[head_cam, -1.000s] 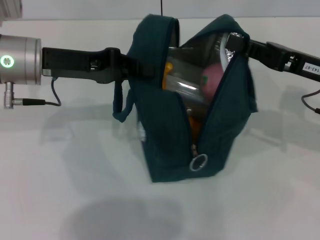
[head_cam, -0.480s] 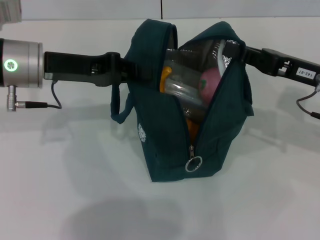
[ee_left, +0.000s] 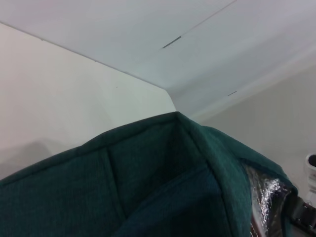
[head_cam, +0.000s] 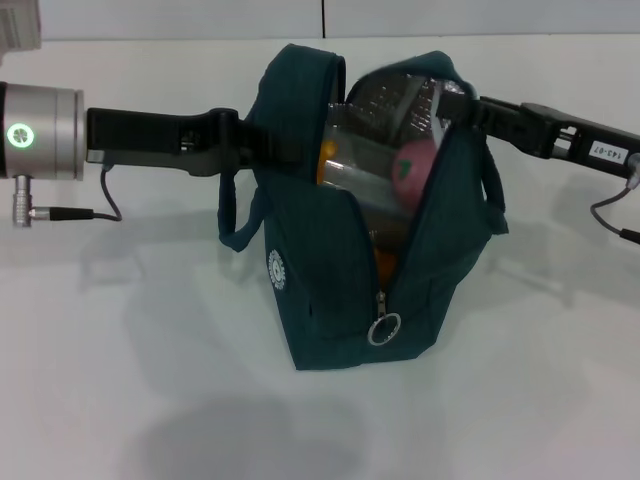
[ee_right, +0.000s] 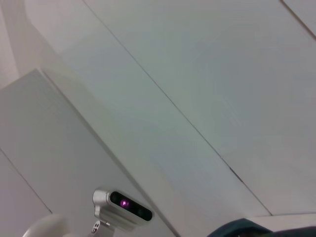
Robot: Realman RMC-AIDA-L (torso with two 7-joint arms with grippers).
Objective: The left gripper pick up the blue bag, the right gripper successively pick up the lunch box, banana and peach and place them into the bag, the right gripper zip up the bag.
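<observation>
The blue bag (head_cam: 330,290) stands open at the table's middle, its zipper ring (head_cam: 384,329) low on the front seam and its silver lining showing at the top. Inside I see the pink peach (head_cam: 412,172), the clear lunch box (head_cam: 352,172) and orange bits of the banana (head_cam: 385,262). My left gripper (head_cam: 275,145) comes in from the left, shut on the bag's left handle side. My right gripper (head_cam: 455,100) reaches in from the right, with its tip at the bag's upper right rim. The lower part of the left wrist view is filled by the bag's fabric (ee_left: 148,187).
The white table (head_cam: 120,380) lies around the bag. A cable (head_cam: 70,212) hangs from the left wrist. In the right wrist view there is a wall, a small mounted camera (ee_right: 123,205) and a sliver of the bag (ee_right: 242,229).
The bag has shifted and turned slightly left, bringing its white logo into view. The right arm's tip moved a little left and down along the bag's rim. The left arm barely moved.
</observation>
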